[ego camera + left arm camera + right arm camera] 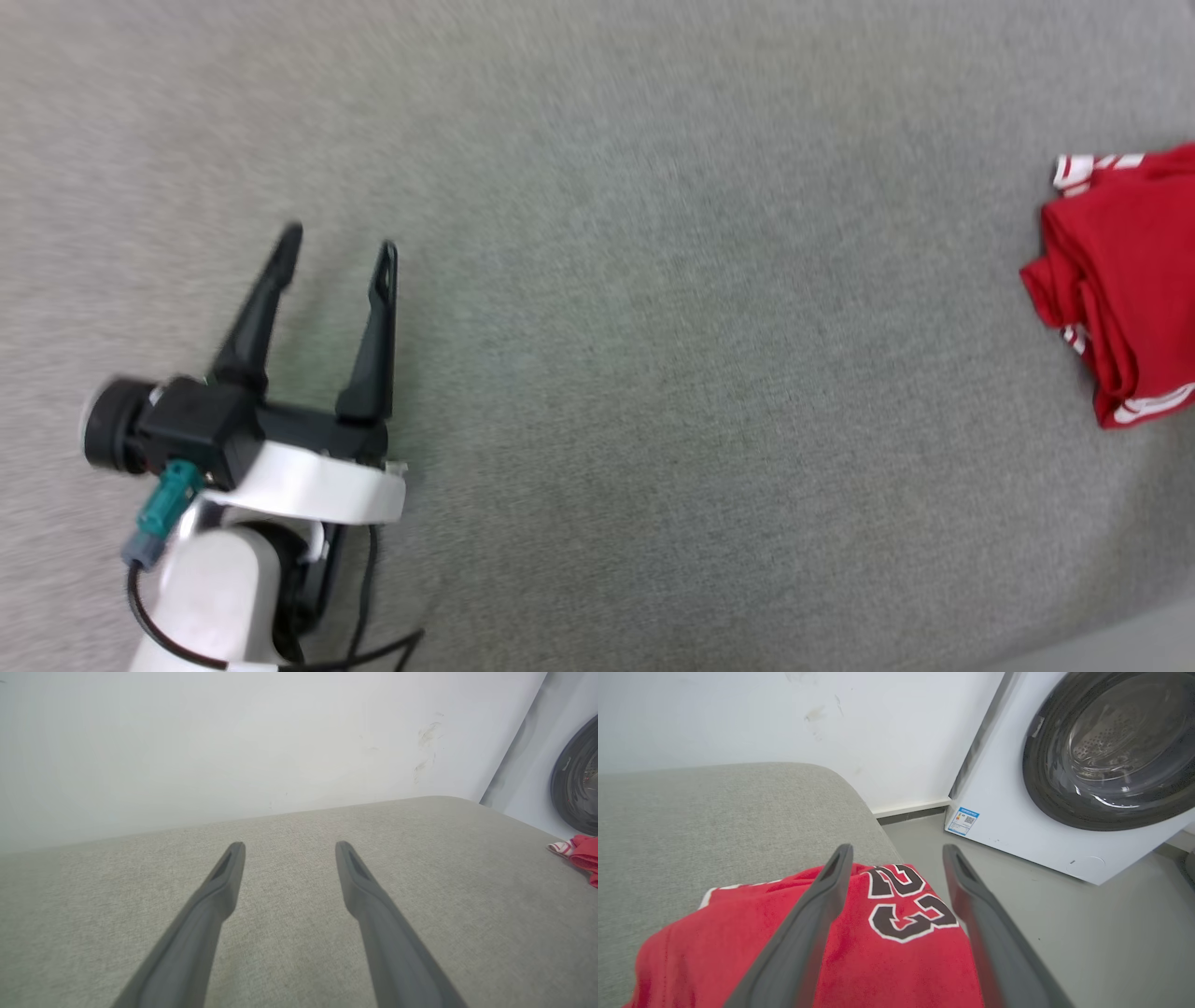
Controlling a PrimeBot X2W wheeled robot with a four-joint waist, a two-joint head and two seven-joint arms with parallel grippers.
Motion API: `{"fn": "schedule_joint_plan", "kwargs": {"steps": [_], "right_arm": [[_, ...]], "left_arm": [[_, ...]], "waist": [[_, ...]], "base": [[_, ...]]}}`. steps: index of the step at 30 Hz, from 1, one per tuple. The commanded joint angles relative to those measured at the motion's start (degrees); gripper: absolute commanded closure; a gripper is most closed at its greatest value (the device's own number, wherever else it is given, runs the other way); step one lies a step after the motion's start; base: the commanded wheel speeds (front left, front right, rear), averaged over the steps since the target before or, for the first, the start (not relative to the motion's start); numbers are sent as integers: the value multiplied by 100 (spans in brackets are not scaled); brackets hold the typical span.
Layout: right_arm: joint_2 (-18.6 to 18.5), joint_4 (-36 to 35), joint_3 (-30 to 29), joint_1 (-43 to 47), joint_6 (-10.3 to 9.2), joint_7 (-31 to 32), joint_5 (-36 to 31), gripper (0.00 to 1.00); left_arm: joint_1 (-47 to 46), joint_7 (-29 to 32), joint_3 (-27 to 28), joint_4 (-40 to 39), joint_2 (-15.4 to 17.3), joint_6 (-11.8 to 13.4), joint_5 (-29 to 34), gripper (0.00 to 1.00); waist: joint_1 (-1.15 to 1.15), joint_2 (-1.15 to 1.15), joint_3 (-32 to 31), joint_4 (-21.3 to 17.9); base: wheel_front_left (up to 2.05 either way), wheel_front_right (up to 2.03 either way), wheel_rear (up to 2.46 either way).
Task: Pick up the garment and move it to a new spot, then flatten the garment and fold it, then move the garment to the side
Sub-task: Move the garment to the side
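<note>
The garment (1125, 280) is a red jersey with striped trim, lying folded at the right edge of the grey cushioned surface (653, 327). In the right wrist view the garment (887, 952) shows its black, white-outlined numerals. My right gripper (897, 851) hangs just above it, open, with nothing between its fingers. My left gripper (341, 247) is at the lower left of the head view, open and empty, far from the garment. A corner of the garment (581, 856) peeks in at the right of the left wrist view, beyond my left gripper (289, 849).
A white washing machine (1017, 812) with a dark round door (1115, 746) stands on the floor right of the surface's rounded corner. A white wall (233, 742) runs behind the surface. The broad middle of the grey surface lies between my left gripper and the garment.
</note>
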Motion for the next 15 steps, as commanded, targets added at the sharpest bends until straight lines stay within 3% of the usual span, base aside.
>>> {"fn": "schedule_joint_plan", "kwargs": {"steps": [1,8,15], "right_arm": [[137,-161,33,199,-8,-73,28,0],[732,-1156,-30,1147,-8,-116,-91,0],[1582,-2702,125,2170,-8,214,-315,0]], "left_arm": [[136,-66,7,99,-48,37,-43,0],[523,-219,-40,534,-244,127,-165,0],[848,-297,14,881,-339,200,-254,0]], "waist": [[1,0,-420,215],[1,0,-1084,590],[1,0,-1624,863]], "base": [[0,0,0],[0,0,0],[0,0,0]]}}
